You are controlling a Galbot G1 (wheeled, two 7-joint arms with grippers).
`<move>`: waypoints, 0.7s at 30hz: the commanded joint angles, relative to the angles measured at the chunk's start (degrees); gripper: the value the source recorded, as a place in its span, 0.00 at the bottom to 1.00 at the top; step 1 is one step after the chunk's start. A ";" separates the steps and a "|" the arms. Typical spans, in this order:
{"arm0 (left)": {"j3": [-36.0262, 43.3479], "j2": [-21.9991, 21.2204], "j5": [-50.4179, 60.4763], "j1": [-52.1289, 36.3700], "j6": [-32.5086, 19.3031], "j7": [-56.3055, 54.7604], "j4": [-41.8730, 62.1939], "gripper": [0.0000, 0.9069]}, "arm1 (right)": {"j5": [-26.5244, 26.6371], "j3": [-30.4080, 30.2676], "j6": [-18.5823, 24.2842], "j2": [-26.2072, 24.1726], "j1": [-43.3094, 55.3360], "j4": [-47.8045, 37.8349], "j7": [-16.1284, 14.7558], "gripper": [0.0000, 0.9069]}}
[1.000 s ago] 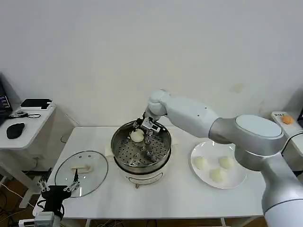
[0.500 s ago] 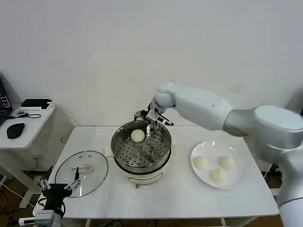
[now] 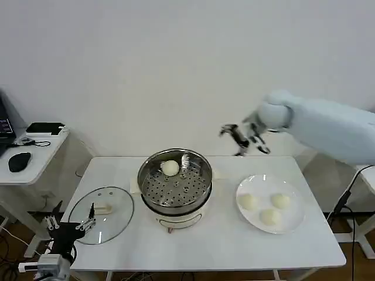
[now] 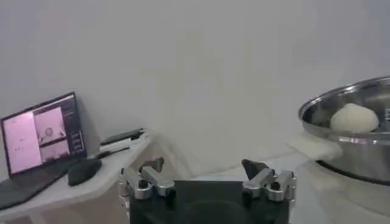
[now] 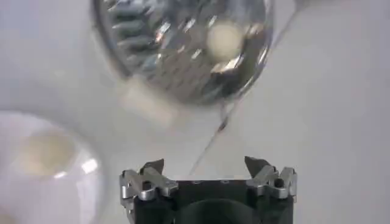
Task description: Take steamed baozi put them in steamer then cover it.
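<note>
Since a second ago our right gripper (image 3: 245, 139) has lifted away from the steamer (image 3: 174, 182), fingers spread and empty. One baozi (image 3: 170, 168) lies inside; three (image 3: 270, 217) wait on the plate (image 3: 296, 222) below the fingers. Our left gripper (image 3: 69, 225) idles open beside the cover (image 3: 101, 213) on the counter (image 3: 222, 246).

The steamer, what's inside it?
One baozi sits on the perforated tray inside the steamer, near the back. Whatever lies under the tray is hidden.

Head camera overhead; wrist cameras closer — all sharing steamer (image 3: 174, 182).
</note>
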 commanded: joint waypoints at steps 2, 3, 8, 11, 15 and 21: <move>1.45 0.85 0.02 -0.40 -0.04 0.16 0.33 1.00 | -1.03 7.44 -5.44 -18.04 -16.83 8.88 -0.91 1.00; 1.65 0.75 0.18 -0.44 -0.02 0.16 0.27 1.00 | -1.23 9.64 -5.73 -17.42 -19.71 8.29 -0.74 1.00; 1.36 0.40 0.28 -0.43 0.01 0.22 0.06 1.00 | -1.43 15.62 -6.12 -13.29 -26.43 4.30 -0.24 1.00; 1.08 0.09 0.41 -0.21 -0.02 0.22 0.06 1.00 | -1.78 17.84 -6.57 -10.12 -29.18 1.20 0.21 1.00; 1.00 -0.72 0.89 -0.12 0.00 0.23 0.06 1.00 | -1.76 19.69 -6.40 -4.98 -31.68 -3.49 0.26 1.00; 0.83 -1.52 1.63 0.33 0.03 0.35 -0.19 1.00 | -2.67 20.67 -5.28 1.19 -33.76 -9.25 -0.28 1.00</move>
